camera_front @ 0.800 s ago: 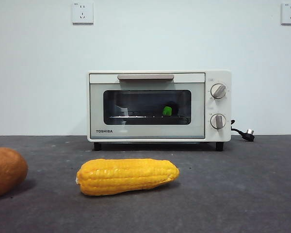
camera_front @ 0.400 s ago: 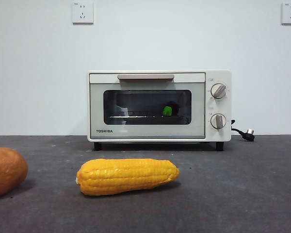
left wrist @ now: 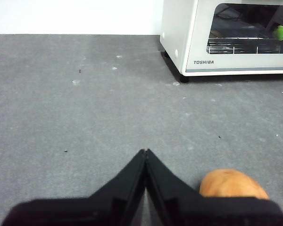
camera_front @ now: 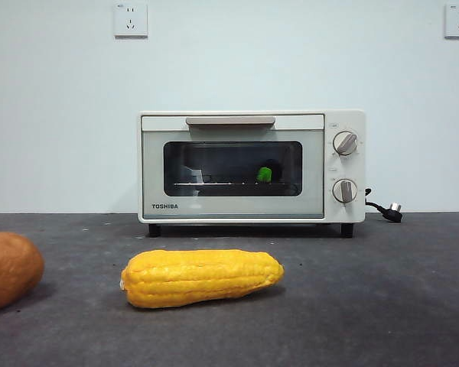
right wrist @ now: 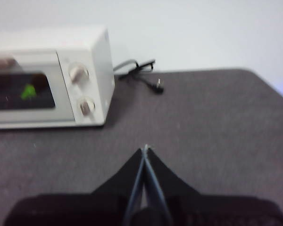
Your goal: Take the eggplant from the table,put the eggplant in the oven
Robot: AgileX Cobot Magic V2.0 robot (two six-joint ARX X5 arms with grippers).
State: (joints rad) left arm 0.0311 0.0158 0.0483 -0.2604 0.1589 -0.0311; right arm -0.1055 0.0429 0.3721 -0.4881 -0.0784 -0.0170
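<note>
The cream-white oven (camera_front: 251, 166) stands at the back of the dark grey table (camera_front: 382, 290) with its glass door closed. Through the glass the eggplant (camera_front: 265, 173) lies on the wire rack; only its green stem end and a bit of dark body show, also in the left wrist view (left wrist: 279, 32) and the right wrist view (right wrist: 29, 91). My left gripper (left wrist: 145, 152) is shut and empty, low over the table to the oven's left. My right gripper (right wrist: 145, 148) is shut and empty, over the table to the oven's right. Neither arm shows in the front view.
A yellow corn cob (camera_front: 201, 277) lies on the table in front of the oven. A round orange-brown vegetable (camera_front: 9, 269) sits at the left edge, close beside my left gripper (left wrist: 232, 183). The oven's black cord and plug (camera_front: 384, 209) trail to its right.
</note>
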